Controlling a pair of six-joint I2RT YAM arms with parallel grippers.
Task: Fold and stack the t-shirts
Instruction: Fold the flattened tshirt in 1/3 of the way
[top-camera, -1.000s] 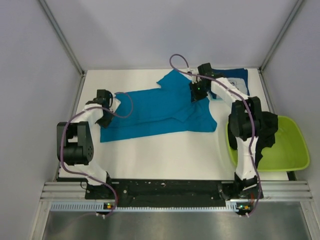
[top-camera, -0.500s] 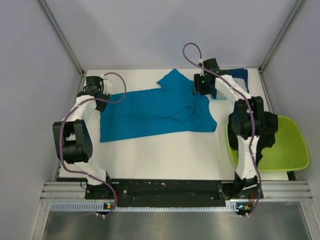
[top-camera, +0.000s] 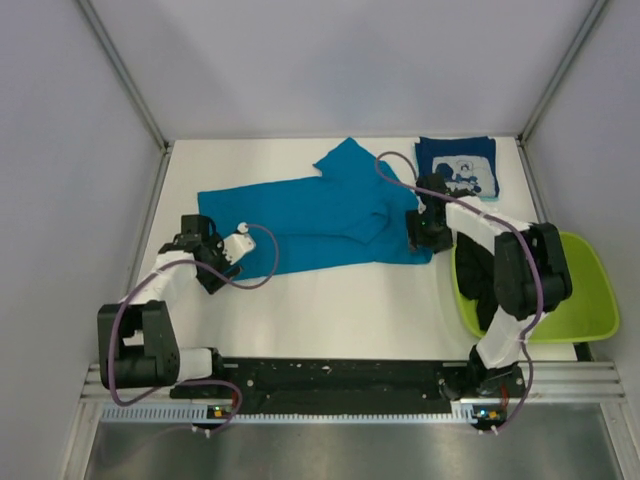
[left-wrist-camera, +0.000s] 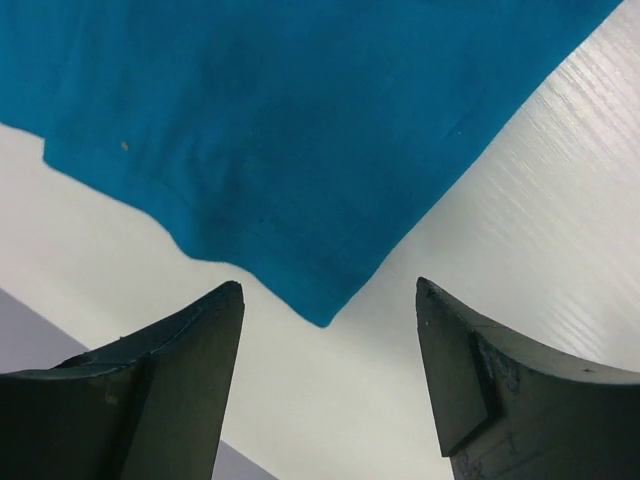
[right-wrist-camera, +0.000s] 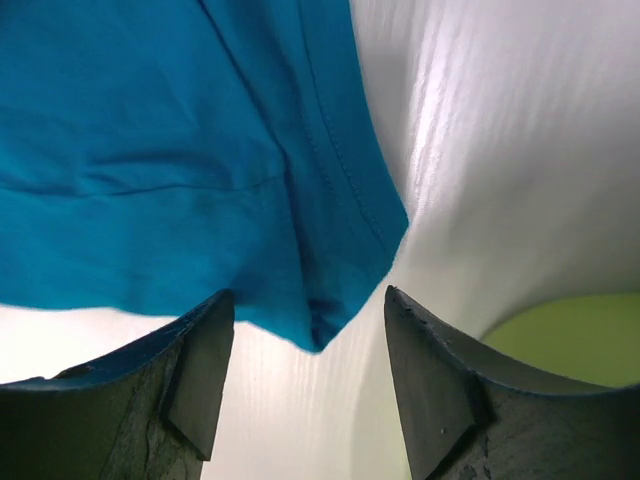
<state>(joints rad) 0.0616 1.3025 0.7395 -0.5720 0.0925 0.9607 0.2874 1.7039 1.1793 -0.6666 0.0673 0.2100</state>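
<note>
Teal-blue t-shirt lies spread flat across the white table, one sleeve pointing to the far side. The left gripper hangs over its near left corner with fingers spread and nothing pinched. The right gripper stands equally spread over the near right corner. A navy printed t-shirt lies folded at the far right, beyond the lime-green basin.

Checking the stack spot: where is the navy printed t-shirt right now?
In the top view, the navy printed t-shirt lies folded at the far right corner of the table, right of the teal t-shirt and beyond the lime-green basin.
</note>
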